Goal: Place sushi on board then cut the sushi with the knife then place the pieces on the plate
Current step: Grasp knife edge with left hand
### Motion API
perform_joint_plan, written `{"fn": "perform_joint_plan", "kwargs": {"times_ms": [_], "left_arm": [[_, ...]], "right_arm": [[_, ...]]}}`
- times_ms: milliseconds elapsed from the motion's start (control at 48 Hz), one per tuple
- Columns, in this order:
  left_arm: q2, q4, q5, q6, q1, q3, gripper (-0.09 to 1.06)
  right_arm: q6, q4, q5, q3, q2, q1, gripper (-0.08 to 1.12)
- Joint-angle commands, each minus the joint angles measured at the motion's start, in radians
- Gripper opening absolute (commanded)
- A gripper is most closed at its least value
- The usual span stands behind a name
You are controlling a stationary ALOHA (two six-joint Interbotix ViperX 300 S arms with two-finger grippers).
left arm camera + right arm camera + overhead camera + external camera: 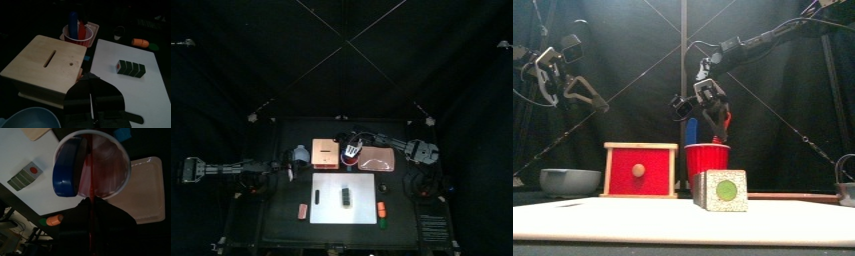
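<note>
Sushi [346,195]: dark green roll, lying sliced near the middle of the white board [326,186].

Right gripper [716,120]: hanging over the red cup [707,163] just behind the board. We are reading its jaws as pinched on the red knife [86,173], which is standing in the cup beside the blue knife [65,170].

Left gripper [90,80]: raised off to the board's back left, jaws pressed together on nothing.

Pink tray [376,160]: lying behind the board's right part.

Risks we are noting:
- The pinch is looking narrow, so the knife may be twisting or slipping on the lift.
- The cup, likely light, may be tipping or dragging along with it.
- The blue knife may be catching and spilling toward the board.
</note>
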Motion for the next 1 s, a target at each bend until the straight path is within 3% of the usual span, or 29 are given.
{"fn": "perform_joint_plan", "kwargs": {"times_ms": [21, 729, 1000], "left_arm": [[0.002, 0.002, -0.005, 0.002, 0.003, -0.012, -0.02], [-0.012, 0.003, -0.009, 0.005, 0.005, -0.023, -0.02], [-0.072, 0.005, -0.012, 0.005, 0.005, -0.025, -0.02]], "right_arm": [[0.002, 0.0, 0.026, -0.04, -0.044, 0.003, 0.4], [0.026, -0.094, 0.072, -0.035, -0.307, 0.002, 0.39], [0.089, -0.241, -0.023, 0.084, -0.48, 0.051, 0.39]]}}
